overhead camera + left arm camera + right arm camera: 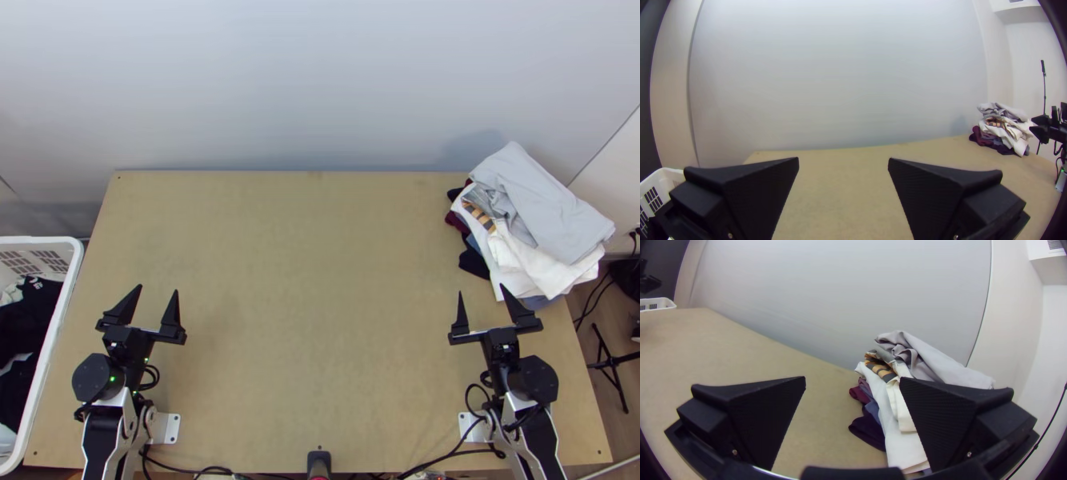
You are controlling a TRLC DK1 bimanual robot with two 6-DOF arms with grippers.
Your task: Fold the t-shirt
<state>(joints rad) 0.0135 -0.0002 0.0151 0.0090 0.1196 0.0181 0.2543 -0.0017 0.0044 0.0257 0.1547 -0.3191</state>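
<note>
The top view shows dark clothes (pixel 26 316) inside the white basket (pixel 46 240), at 9 o'clock. The right wrist view shows from the side the layers of the pile of clothes (pixel 947 366). In the top view, the left claw (pixel 158 289) is at 9 o'clock over the surface (pixel 320 320), and the right claw (pixel 481 290) at 3 o'clock; both point towards 12, wide apart, with nothing held. The pile lies at 2 o'clock: grey cloth (pixel 552 212) loosely folded above white and maroon pieces. Which piece is perhaps the t-shirt, I cannot tell.
</note>
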